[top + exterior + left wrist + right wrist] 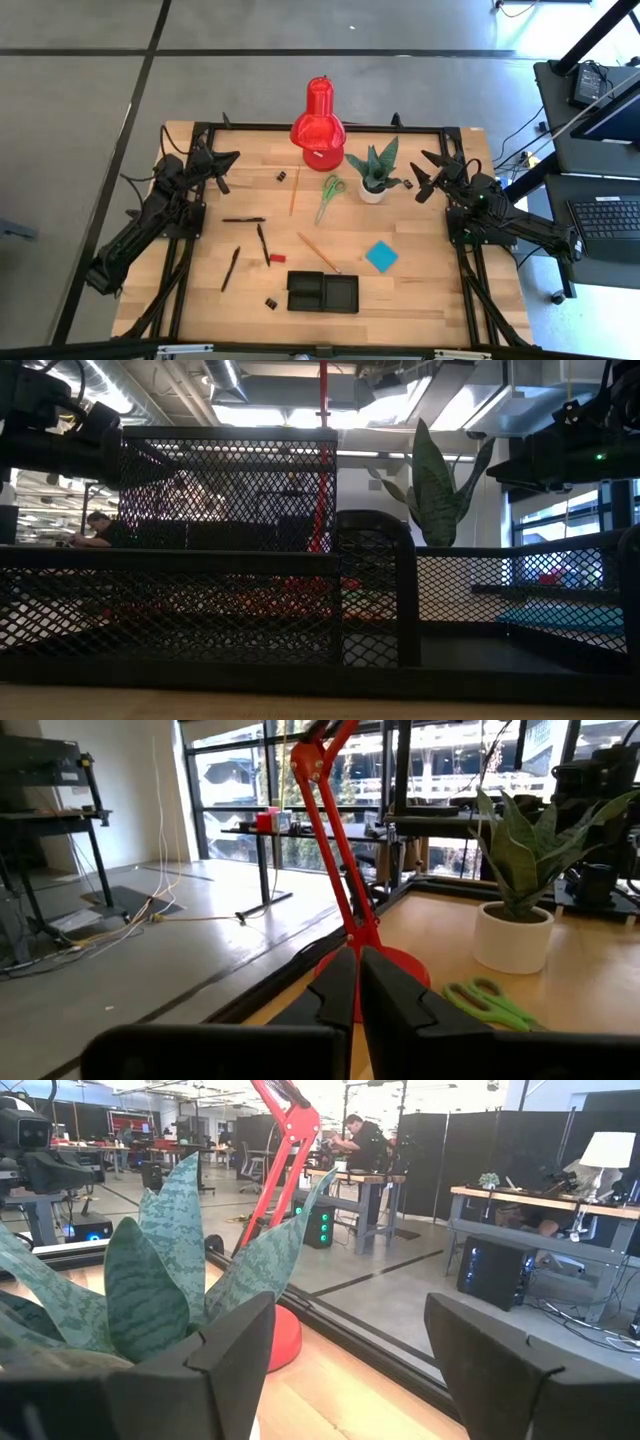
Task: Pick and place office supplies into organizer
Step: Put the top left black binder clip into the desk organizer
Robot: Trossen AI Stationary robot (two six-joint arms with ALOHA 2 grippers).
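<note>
The black two-compartment organizer (322,292) sits near the table's near edge, and its mesh wall (300,610) fills the low view. Loose on the wood lie three black pens (244,219), two orange pencils (318,252), green-handled scissors (330,195) (490,1000), a blue note pad (381,256), black clips (283,177) and a small red piece (277,258). My left gripper (226,161) (357,990) hovers shut over the far left corner. My right gripper (420,176) (350,1370) hovers open at the far right, just right of the plant. Neither touches anything.
A big red lamp (318,120) (340,850) stands at the far edge's middle. A white-potted green plant (375,172) (150,1260) stands right of it, close to my right gripper. A black frame (300,127) borders the table. People sit in the room beyond.
</note>
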